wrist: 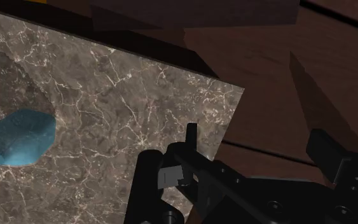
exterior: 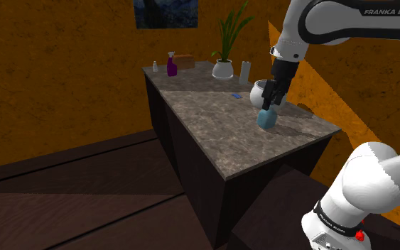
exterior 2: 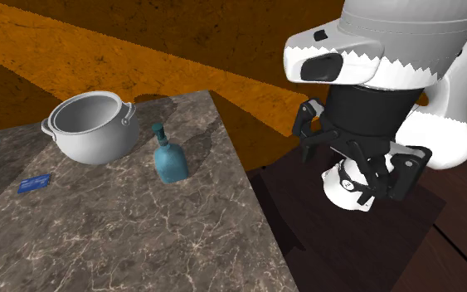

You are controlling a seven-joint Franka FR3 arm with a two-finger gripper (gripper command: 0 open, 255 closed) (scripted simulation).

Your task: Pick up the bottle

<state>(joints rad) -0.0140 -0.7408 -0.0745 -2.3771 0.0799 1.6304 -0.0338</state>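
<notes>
In the second exterior view, a blue card [exterior 2: 35,183] is lying at the left on the marbled countertop [exterior 2: 140,240]. A grey pot [exterior 2: 90,124] is standing at upper left. The teal bottle [exterior 2: 170,158] is standing upright just beside it, left of centre. The gripper [exterior 2: 357,159] is hanging at the right, apart from the bottle, its fingers [wrist: 191,137] spread and clasping nothing.

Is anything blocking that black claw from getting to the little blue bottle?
Nothing visible does. The open gripper hangs apart from the teal bottle, with bare marble counter between them. The pot stands beside the bottle, not in between.
</notes>
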